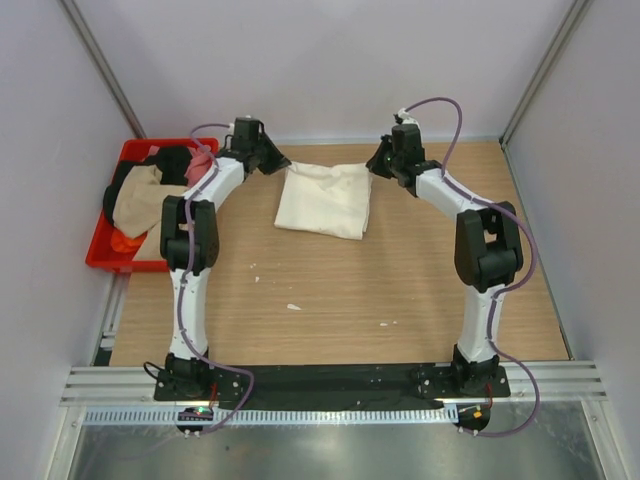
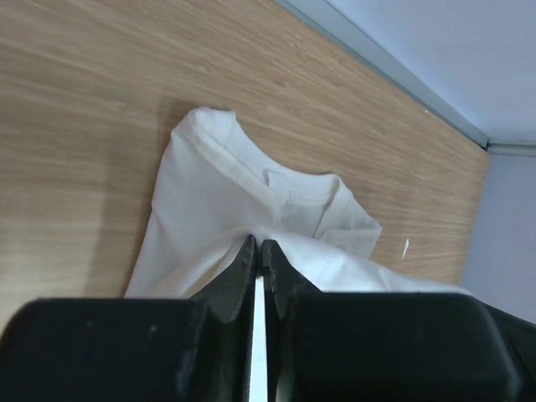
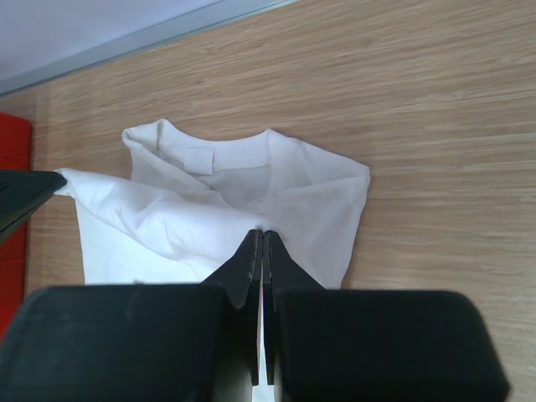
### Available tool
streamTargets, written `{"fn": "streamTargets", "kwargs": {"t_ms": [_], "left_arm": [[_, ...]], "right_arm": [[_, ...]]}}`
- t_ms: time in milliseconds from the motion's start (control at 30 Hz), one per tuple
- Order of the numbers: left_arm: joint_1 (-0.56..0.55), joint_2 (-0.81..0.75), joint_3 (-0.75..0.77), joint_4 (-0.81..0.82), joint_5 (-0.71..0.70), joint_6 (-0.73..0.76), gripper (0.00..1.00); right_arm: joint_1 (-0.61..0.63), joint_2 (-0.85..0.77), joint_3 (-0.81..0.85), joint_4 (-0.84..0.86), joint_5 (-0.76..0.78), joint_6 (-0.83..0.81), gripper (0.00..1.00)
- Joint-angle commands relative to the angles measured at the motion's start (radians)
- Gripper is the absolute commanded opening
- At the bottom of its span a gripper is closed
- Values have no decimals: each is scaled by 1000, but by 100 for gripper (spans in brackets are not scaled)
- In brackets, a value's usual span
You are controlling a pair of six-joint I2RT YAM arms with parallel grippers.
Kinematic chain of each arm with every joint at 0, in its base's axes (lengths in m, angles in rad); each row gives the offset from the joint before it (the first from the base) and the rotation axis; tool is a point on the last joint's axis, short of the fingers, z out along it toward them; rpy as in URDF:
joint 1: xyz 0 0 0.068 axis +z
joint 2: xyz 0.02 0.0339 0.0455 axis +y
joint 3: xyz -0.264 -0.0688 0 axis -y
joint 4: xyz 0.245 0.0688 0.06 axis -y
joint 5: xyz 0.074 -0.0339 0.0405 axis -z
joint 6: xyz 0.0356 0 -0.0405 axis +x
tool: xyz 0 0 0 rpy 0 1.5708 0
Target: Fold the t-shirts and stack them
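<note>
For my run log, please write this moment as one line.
left claw: shut on cream t-shirt | right claw: shut on cream t-shirt | other shirts: in red crate

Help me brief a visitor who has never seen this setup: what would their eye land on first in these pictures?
First, the cream t-shirt, partly folded at the far middle of the wooden table, with the left hand and the right hand each shut on an edge of it. Next, the red crate at the far left, heaped with a tan shirt and other clothes.
</note>
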Motion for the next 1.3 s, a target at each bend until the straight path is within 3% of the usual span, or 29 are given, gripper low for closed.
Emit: {"fn": "streamTargets", "kwargs": {"t_ms": [0,100,133,167,233,333,500,633,800,967,1267], "left_arm": [[13,94,115,109,80,-6,6],[27,177,172,179,129,-19,15],[31,197,223,196,152,-16,21],[33,217,254,195,185,-8,36],[47,253,322,169,212,12,45],[68,208,308,100,236,50,55],[71,1,10,63,142,201,61],[71,-173,-152,5,72,300,63],[62,-278,-371,-5,92,351,61],[54,-284,-452,-9,103,356,59],[28,-195,-453,-25,138,366,56]], "right_arm": [[-26,64,94,103,-30,-6,4],[-51,152,171,107,-70,8,5],[-55,172,187,107,-73,13,5],[-65,201,214,105,-73,16,7],[-75,218,233,99,-76,33,26],[-91,212,254,41,-95,31,35],[-94,89,104,32,-182,19,47],[-94,-17,-8,-30,-297,-15,49],[-92,-92,-175,-54,-394,-62,52],[-80,-83,-217,-103,-451,-116,52],[-52,-58,-312,-100,-511,-164,53]]}}
